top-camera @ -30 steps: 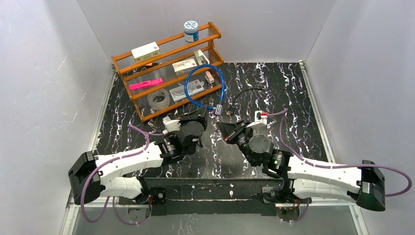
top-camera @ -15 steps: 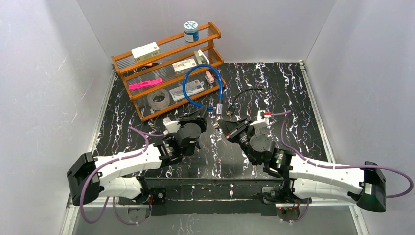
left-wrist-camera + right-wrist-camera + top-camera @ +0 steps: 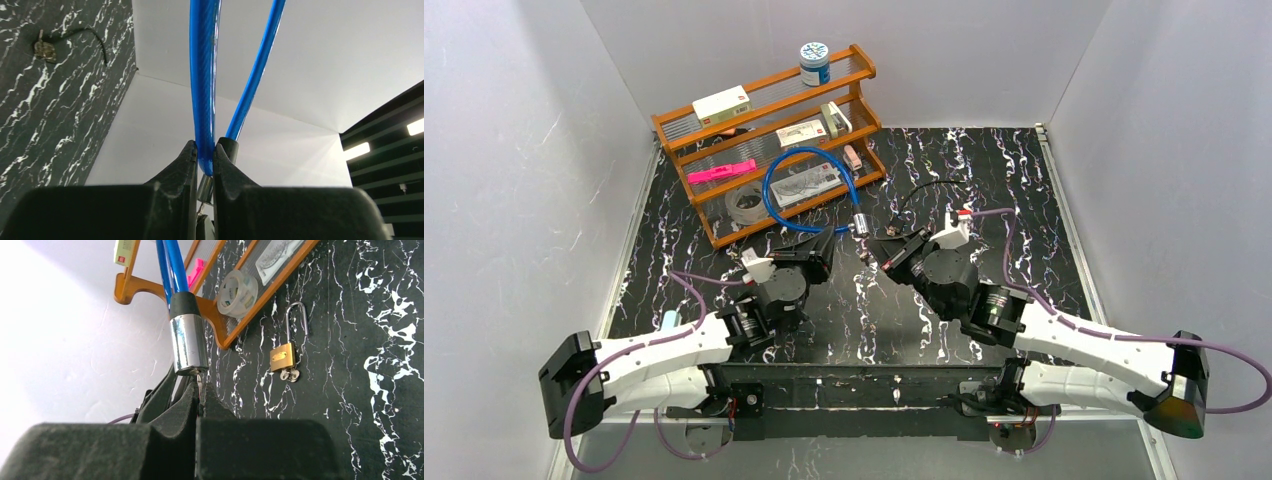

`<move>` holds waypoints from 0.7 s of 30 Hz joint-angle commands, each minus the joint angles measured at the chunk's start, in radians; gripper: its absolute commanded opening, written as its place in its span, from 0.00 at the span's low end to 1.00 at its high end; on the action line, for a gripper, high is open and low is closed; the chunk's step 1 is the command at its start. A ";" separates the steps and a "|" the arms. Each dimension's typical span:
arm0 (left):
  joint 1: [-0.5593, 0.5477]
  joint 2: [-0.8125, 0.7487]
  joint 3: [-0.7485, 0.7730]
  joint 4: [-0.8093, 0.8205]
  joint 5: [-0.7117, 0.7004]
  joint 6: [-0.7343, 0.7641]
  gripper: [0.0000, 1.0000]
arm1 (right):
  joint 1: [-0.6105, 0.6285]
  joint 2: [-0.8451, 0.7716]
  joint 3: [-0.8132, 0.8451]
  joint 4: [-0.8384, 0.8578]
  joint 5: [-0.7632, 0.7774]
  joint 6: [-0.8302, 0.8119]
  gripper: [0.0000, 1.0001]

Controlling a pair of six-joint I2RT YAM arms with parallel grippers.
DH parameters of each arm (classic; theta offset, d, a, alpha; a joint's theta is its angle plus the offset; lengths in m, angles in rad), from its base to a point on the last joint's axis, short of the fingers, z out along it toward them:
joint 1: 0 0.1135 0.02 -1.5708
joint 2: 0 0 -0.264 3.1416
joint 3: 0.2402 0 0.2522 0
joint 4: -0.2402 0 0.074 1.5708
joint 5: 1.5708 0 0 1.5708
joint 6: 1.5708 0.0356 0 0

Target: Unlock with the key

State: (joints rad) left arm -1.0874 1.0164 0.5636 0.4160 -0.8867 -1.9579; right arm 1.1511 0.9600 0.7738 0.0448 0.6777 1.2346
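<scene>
top external: the loop of the blue cable lock (image 3: 202,100) has swung left over the wooden rack (image 3: 724,238) since a second ago. left gripper (image 3: 204,152) pinches the cable, held in the air. right gripper (image 3: 200,390) is clamped tight on the key (image 3: 199,376) in the chrome cylinder (image 3: 189,342), so turning looks next. rack's close, table (image 3: 1024,200) opens up rightward.
</scene>
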 commanded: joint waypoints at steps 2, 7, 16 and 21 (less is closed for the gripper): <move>-0.003 -0.037 -0.034 0.043 0.016 0.067 0.00 | -0.050 0.002 0.054 0.040 -0.017 0.028 0.01; -0.001 -0.058 -0.056 0.102 0.011 0.133 0.00 | -0.072 -0.047 0.000 0.121 -0.108 0.029 0.01; 0.001 -0.055 -0.077 0.275 0.053 0.216 0.00 | -0.084 -0.292 -0.217 0.362 -0.228 0.159 0.01; 0.002 -0.016 -0.057 0.358 0.109 0.225 0.00 | -0.084 -0.311 -0.269 0.470 -0.278 0.219 0.01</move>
State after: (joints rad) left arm -1.1072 0.9863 0.4950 0.6769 -0.7296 -1.7851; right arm 1.0733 0.6807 0.5186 0.2863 0.4374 1.3716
